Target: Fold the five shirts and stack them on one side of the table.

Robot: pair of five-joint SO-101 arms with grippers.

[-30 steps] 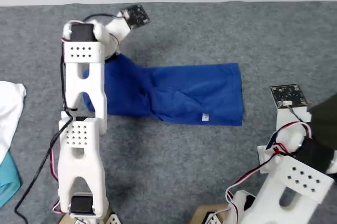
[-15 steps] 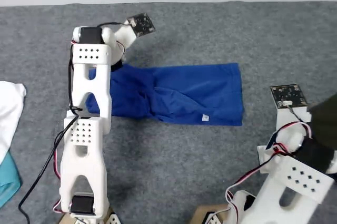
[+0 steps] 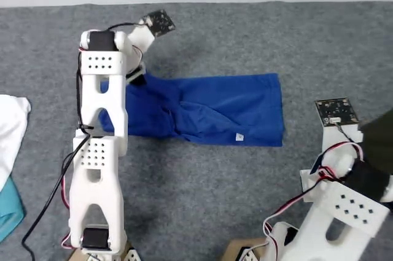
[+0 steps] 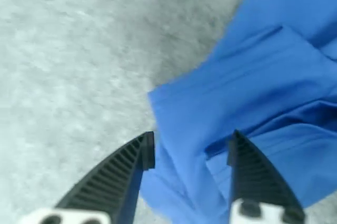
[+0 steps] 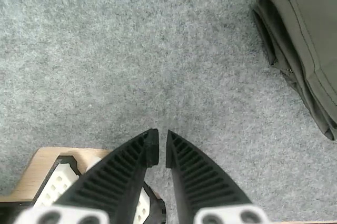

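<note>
The left fingers (image 4: 124, 171) are spread, with the rumpled end of the blue shirt (image 3: 215, 110) lying between their tips. The right fingers (image 5: 126, 171) are pressed almost together above the bare grey bench (image 3: 202, 199), near one folded olive shirt (image 5: 305, 34). The single blue shirt lies mid-bench, long axis running side to side, its flatter end toward the right arm. One white shirt (image 3: 12, 129) and one teal shirt (image 3: 9, 212) lie together at the bench edge on the left arm's side
</note>
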